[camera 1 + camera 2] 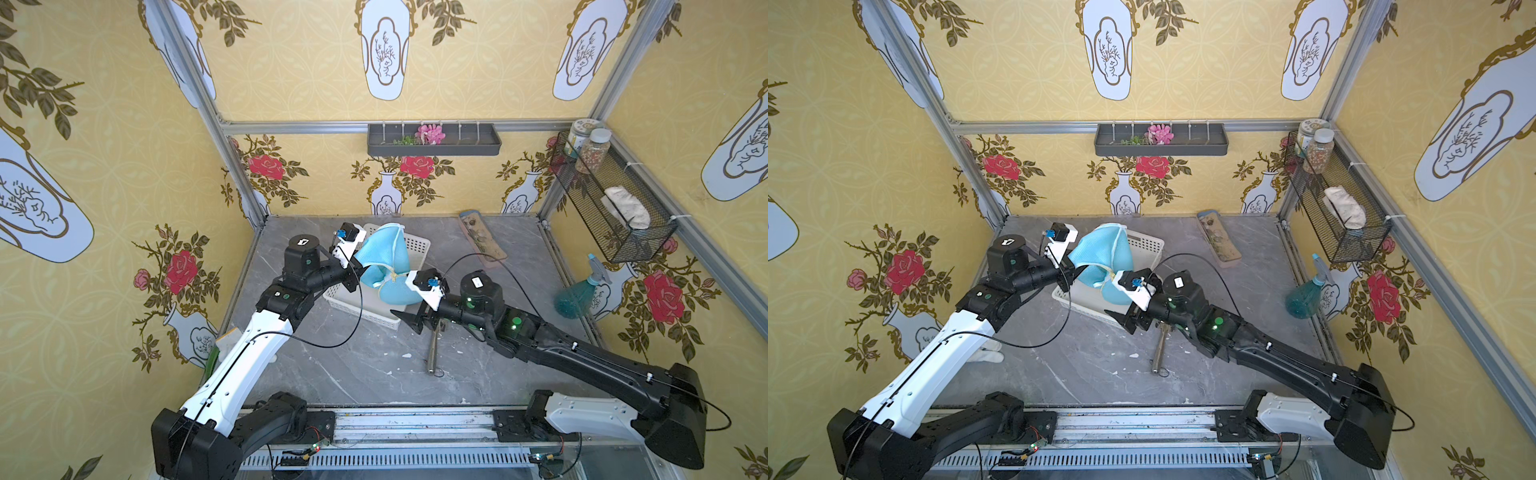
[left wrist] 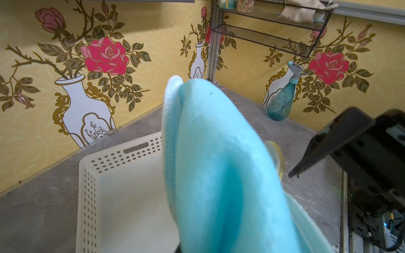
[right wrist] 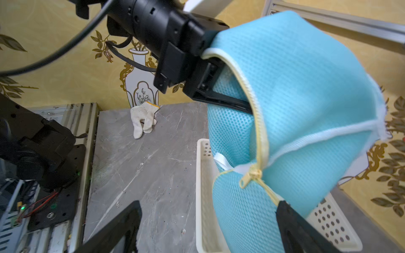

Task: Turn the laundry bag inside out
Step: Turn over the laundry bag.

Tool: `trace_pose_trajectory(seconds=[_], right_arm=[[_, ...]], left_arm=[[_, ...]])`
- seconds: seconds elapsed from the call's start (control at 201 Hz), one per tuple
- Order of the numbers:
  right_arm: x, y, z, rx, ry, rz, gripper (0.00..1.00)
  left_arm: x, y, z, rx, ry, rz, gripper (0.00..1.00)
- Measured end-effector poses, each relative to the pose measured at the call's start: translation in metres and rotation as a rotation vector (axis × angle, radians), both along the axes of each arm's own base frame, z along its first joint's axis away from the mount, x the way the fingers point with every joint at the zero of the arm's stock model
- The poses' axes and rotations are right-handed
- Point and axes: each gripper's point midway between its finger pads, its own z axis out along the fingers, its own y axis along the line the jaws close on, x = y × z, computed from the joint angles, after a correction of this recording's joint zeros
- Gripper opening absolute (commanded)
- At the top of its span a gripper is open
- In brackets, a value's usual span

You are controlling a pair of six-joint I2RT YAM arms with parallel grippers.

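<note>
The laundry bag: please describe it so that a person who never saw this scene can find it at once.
Start at the grey marble table, then find the white perforated basket toward its back. Held up over that basket is the laundry bag. It is soft light-blue mesh with a pale yellow zipper edge, unlike the rigid basket and the teal spray bottle.

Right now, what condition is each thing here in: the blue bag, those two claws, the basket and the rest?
laundry bag: held up, hanging over the basket, zipper open
left gripper: shut on the laundry bag, fingers inside its opening
right gripper: open, beside the bag's lower end
basket: upright on the table, under the bag
spray bottle: upright on the table
glove: lying limp on the table
metal rod: lying flat on the table
</note>
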Motion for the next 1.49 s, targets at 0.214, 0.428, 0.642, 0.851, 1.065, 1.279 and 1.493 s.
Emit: trace_pose_trajectory(seconds=[0.214,0.428,0.642,0.851,1.065,1.279,1.493], right_arm=[[0.021,0.034,0.012,0.01,-0.138,-0.074,0.76],[0.032,0.036,0.027,0.035,-0.234,-0.161,0.62],[0.037,0.023,0.032,0.028,-0.294,-0.228,0.65],[0.038,0.015,0.033,0.018,-0.321,-0.256,0.69],[0.039,0.009,0.031,0.022,-0.334,-0.276,0.68],[0.044,0.024,0.032,0.007,-0.348,-0.248,0.35],[0.045,0.027,0.035,0.01,-0.354,-0.249,0.0]], left_arm=[[-0.001,-0.002,0.002,-0.025,0.015,-0.002,0.0],[-0.002,-0.003,0.002,-0.029,0.019,-0.014,0.0],[-0.005,-0.007,-0.003,-0.019,0.025,-0.052,0.0],[-0.009,-0.01,-0.005,-0.007,0.029,-0.084,0.0],[-0.011,-0.01,-0.007,0.005,0.029,-0.093,0.0],[-0.015,-0.013,-0.008,0.003,0.037,-0.115,0.03],[-0.018,-0.014,-0.007,0.007,0.018,-0.124,0.43]])
